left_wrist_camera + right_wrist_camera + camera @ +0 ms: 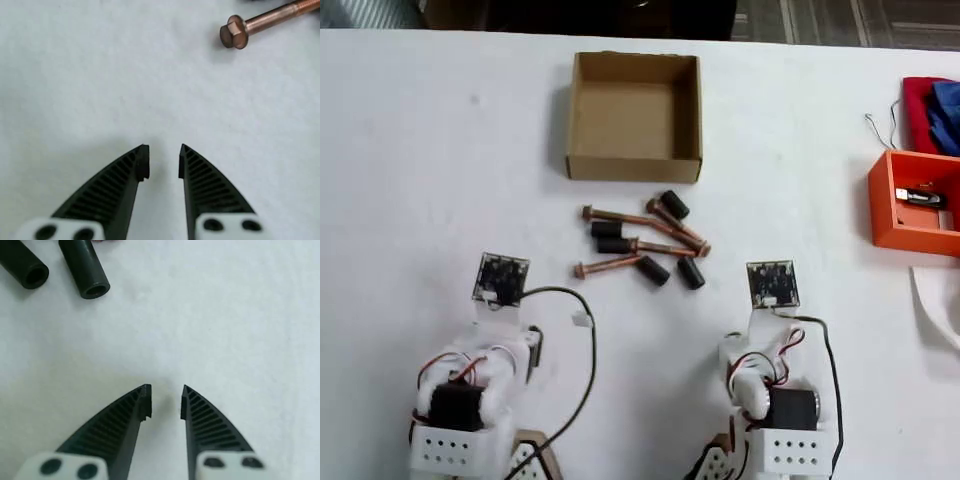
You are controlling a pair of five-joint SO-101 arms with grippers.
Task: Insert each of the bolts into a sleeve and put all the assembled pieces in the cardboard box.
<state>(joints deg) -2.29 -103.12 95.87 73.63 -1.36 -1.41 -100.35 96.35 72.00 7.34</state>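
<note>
An open-topped cardboard box [635,115] stands at the back middle of the white table. In front of it lie several copper bolts [640,235] mixed with several short black sleeves [653,270]. Both arms rest near the front edge, apart from the pile. My left gripper [164,162] hovers over bare table with its fingers a little apart and nothing between them; one bolt [265,20] lies beyond it, head toward me. My right gripper [166,402] is likewise slightly open and holds nothing, with two sleeves [84,267] lying ahead of it.
An orange tray [915,205] holding a small dark item sits at the right edge, with red and blue cloth [932,110] behind it. A black cable [582,350] loops between the arms. Bare table lies to the left of the box.
</note>
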